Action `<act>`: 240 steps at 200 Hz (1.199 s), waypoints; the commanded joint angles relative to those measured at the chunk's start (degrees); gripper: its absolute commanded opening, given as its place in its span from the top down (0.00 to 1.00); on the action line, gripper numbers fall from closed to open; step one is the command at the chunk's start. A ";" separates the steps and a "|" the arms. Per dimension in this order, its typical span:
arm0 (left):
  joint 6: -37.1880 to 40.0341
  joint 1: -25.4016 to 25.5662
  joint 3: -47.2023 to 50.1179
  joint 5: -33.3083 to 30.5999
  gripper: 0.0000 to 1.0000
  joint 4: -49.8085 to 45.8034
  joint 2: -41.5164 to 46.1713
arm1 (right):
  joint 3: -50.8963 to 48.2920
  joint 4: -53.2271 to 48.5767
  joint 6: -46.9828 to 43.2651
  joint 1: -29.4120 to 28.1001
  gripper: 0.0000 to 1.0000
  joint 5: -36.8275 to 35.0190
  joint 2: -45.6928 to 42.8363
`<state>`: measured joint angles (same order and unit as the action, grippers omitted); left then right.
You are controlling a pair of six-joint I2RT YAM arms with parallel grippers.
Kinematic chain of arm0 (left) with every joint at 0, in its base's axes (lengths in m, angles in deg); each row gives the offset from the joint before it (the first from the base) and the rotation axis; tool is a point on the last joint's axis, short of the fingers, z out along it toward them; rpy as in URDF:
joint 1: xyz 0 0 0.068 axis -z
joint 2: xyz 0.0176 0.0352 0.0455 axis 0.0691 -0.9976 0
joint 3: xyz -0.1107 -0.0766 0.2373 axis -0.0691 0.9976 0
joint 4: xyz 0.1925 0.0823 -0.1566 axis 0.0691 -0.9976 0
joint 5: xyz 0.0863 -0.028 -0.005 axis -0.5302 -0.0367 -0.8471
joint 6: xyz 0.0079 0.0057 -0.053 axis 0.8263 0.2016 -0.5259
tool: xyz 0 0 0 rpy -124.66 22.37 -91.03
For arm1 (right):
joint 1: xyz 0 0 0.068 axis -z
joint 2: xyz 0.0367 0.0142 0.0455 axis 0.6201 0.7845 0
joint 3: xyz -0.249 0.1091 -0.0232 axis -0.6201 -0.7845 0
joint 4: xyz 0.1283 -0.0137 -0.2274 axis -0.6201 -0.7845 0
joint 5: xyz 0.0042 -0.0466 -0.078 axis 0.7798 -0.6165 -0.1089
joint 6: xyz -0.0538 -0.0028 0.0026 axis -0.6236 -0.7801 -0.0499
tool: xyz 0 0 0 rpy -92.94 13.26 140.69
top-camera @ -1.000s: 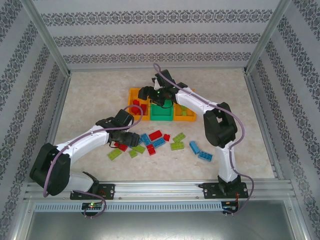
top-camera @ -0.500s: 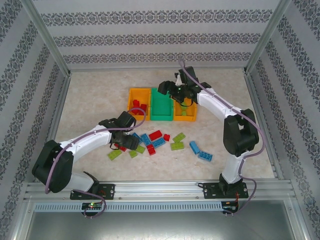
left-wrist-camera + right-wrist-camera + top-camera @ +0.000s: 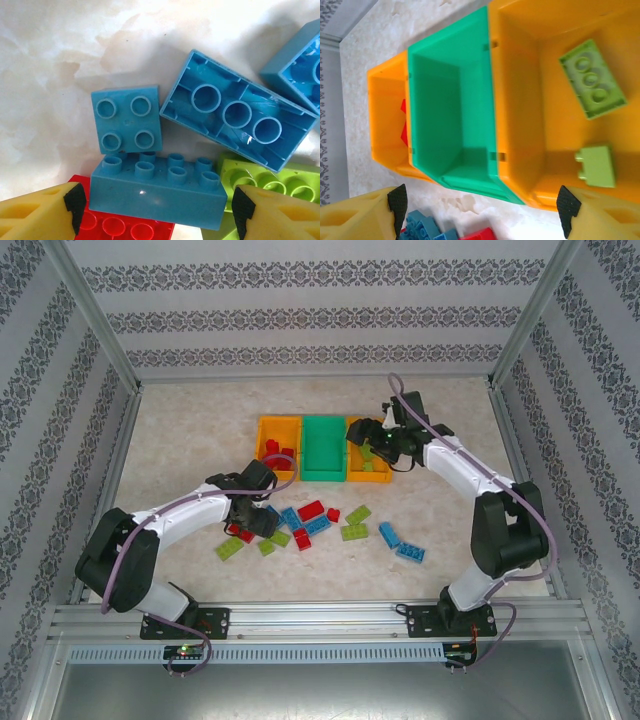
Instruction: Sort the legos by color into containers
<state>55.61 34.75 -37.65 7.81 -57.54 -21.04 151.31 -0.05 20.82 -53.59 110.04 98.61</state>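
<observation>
Now L claw (image 3: 159, 207) spread astride blue lego (image 3: 155, 190) (R claw (image 3: 482, 205) apart over orange bin (image 3: 520, 115)).

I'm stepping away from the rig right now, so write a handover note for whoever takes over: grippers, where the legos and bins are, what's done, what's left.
Left gripper: open, jaws either side of a blue brick on the table, not closed on it.
Right gripper: open, empty, near the right orange bin.
Done: red bricks in the left orange bin; two lime bricks in the right one.
Left: green bin holds nothing visible; loose bricks, blue, red and lime, lie on the table in front.
</observation>
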 commanded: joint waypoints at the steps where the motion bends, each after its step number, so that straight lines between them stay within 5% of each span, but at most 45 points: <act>1: 1.38 0.77 -1.24 -0.67 0.22 -2.67 -0.13 | -2.66 0.43 -1.31 2.00 0.18 -1.34 -3.89; 132: 2.17 0.79 -2.27 -0.66 0.25 -3.02 -3.36 | -12.36 -0.63 -2.92 11.59 0.17 -1.04 -13.61; 192: 1.94 0.77 -2.63 -0.87 0.38 -3.28 -3.02 | -13.56 -0.41 -2.80 12.80 0.16 -0.81 -14.55; 240: 0.77 0.78 -5.39 -2.89 0.38 -6.53 -0.33 | -13.91 -0.89 -3.55 13.07 0.16 -1.04 -15.05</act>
<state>56.83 34.77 -39.90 7.46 -59.49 -23.81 138.02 -0.48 19.05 -41.40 109.06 85.30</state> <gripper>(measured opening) 0.634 0.837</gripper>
